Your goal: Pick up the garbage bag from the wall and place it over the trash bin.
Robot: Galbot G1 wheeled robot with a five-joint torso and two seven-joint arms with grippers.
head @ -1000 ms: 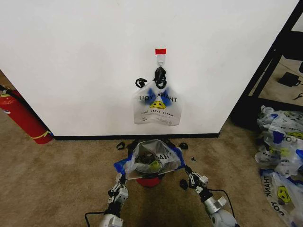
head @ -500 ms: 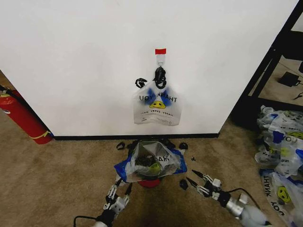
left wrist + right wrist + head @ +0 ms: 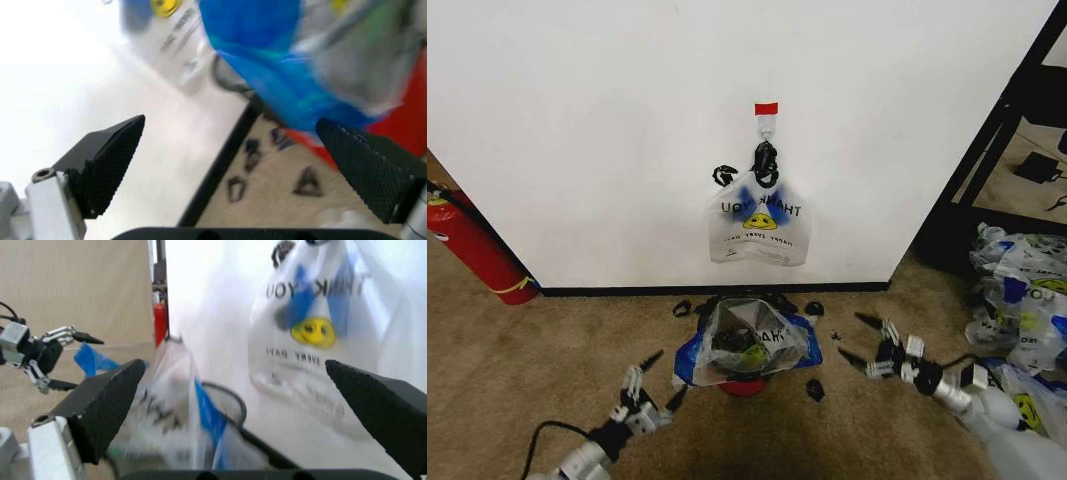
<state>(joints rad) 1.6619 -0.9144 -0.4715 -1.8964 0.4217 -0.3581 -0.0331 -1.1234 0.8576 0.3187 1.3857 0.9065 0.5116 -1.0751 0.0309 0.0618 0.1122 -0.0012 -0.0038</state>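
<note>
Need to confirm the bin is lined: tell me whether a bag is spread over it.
Yes: a garbage bag drapes over the trash bin, mouth open, blue handles hanging outside.

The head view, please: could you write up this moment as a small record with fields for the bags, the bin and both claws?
bag on bin: a printed bag is draped over the black bin with a red base on the carpet
bag on wall: another printed bag hangs from the hook on the white wall
left claw: open, empty, low on the bin's left side, apart from the bag
right claw: open, empty, on the bin's right side, apart from the bag
nearby: red fire extinguisher far left; heap of bags far right
</note>
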